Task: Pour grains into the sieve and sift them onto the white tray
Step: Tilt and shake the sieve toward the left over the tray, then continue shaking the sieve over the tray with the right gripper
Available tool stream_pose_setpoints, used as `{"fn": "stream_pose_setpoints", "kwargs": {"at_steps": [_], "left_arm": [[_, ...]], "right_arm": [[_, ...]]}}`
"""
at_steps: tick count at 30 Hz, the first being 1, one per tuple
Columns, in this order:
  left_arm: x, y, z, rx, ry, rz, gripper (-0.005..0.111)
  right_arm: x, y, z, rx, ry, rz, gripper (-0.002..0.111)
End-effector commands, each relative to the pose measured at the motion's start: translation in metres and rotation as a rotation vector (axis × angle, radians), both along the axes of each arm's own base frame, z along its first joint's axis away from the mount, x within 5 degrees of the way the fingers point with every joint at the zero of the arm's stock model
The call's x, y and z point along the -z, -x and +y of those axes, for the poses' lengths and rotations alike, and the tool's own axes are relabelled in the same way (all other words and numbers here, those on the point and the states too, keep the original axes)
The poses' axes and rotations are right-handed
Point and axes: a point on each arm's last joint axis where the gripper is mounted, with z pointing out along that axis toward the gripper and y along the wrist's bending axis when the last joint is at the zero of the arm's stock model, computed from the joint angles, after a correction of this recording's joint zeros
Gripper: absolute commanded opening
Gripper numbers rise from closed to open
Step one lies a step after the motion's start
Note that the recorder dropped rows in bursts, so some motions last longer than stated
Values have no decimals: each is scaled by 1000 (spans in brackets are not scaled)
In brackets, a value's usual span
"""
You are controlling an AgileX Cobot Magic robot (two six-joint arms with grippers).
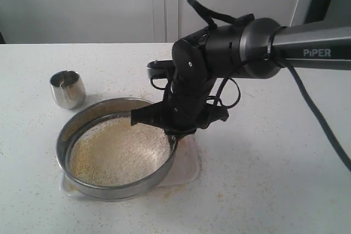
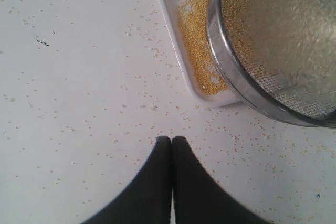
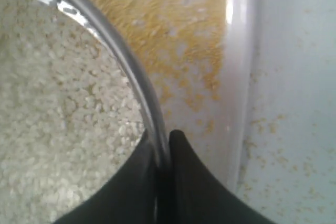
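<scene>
Sieve [image 1: 115, 191] of round steel mesh pinched by right claw [image 3: 163, 136]; left claw [image 2: 171, 139] pressed together.

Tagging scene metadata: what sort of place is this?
Probably a lab bench staged as a kitchen counter: white speckled tabletop, blank pale wall panels behind, with a sieve, white tray and steel cup.

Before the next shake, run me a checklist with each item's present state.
1. Right hand shut on the sieve: ok.
2. Sieve above the white tray: ok.
3. Whitish grains kept inside the sieve: ok.
4. Yellow granules lying in the tray: ok.
5. Table free of stray grains: not ok.
6. Left hand shut, apart from the sieve: ok.
</scene>
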Motion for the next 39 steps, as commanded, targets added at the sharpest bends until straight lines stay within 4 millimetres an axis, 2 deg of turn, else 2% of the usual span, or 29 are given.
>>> {"fn": "stream_pose_setpoints", "kwargs": {"at_steps": [1, 2, 5, 7, 11, 12, 15, 17, 18, 20, 21, 22, 23, 25, 26, 27, 29, 30, 31, 33, 34, 37, 39], "left_arm": [[1, 2, -1, 0, 12, 9, 0], [1, 2, -1, 0, 12, 9, 0], [1, 2, -1, 0, 12, 9, 0], [1, 2, -1, 0, 12, 9, 0], [1, 2, -1, 0, 12, 9, 0], [1, 2, -1, 0, 12, 9, 0], [1, 2, -1, 0, 12, 9, 0], [1, 2, -1, 0, 12, 9, 0], [1, 2, -1, 0, 12, 9, 0], [1, 2, -1, -1, 12, 8, 0], [1, 2, -1, -1, 12, 8, 0], [1, 2, -1, -1, 12, 8, 0], [1, 2, -1, -1, 12, 8, 0], [1, 2, -1, 0, 12, 9, 0], [1, 2, -1, 0, 12, 9, 0], [1, 2, -1, -1, 12, 8, 0], [1, 2, -1, -1, 12, 8, 0], [1, 2, -1, 0, 12, 9, 0], [1, 2, -1, 0, 12, 9, 0], [1, 2, -1, 0, 12, 9, 0], [1, 2, -1, 0, 12, 9, 0], [1, 2, -1, 0, 12, 9, 0], [1, 2, -1, 0, 12, 9, 0]], "right_arm": [[-4, -15, -15, 257, -46, -5, 0], [-6, -13, -13, 243, -57, 0, 0], [-9, 0, 4, 34, -37, -33, 0], [-9, 0, 3, -75, 46, -87, 0], [-6, -15, -19, 266, 34, -46, 0], [-5, -14, -18, 266, 15, -30, 0], [-7, -2, 0, 42, -5, -26, 0], [-8, -2, 0, -38, 43, -74, 0], [-7, -12, -12, 144, 41, -78, 0], [-7, -16, -17, 310, -44, -19, 0], [-9, -12, -11, 250, -65, -13, 0], [-10, -2, 3, 60, -70, -13, 0], [-10, -1, 4, -5, -46, -33, 0], [-6, -10, -8, 112, 4, -58, 0], [-5, -16, -16, 316, -48, -17, 0], [-5, -13, -10, 280, -77, -6, 0], [-9, 1, 10, 36, -69, -44, 0], [-9, -1, 8, -53, -5, -103, 0], [-8, -8, -1, 35, 45, -134, 0], [-6, -17, -18, 372, 18, -83, 0], [-6, -16, -16, 356, 5, -78, 0], [-11, -2, 5, 100, 3, -110, 0], [-14, 0, 7, -22, 81, -184, 0]]}}
